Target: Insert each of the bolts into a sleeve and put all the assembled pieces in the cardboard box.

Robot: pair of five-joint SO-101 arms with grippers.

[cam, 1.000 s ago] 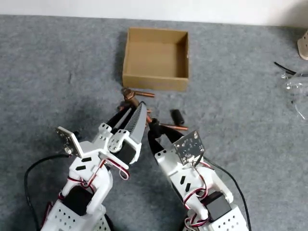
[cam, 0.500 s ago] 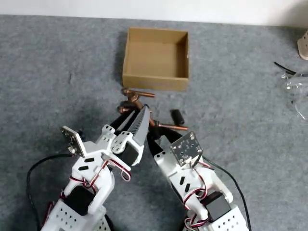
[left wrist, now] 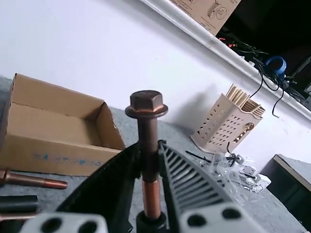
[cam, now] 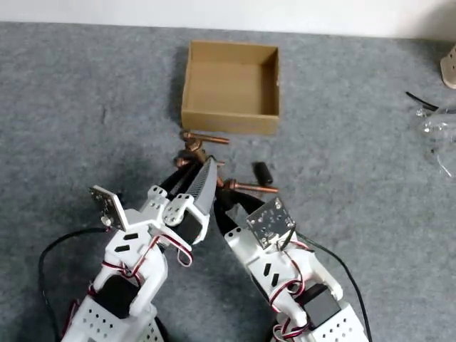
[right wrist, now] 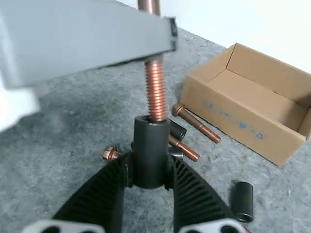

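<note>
The left gripper (left wrist: 147, 145) is clamped on an upright copper bolt (left wrist: 146, 121) whose threaded tip disappears into a black sleeve (right wrist: 150, 141) pinched by the right gripper (right wrist: 148, 167), near the cardboard box (right wrist: 228, 121); how deep it sits is hidden.

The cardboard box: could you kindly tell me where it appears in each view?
High view: cardboard box in the upper middle of the picture.
Left wrist view: cardboard box beyond the held bolt.
Right wrist view: cardboard box beyond the gripped sleeve.
Shared landmark: the loose bolt lying along its near wall.
</note>
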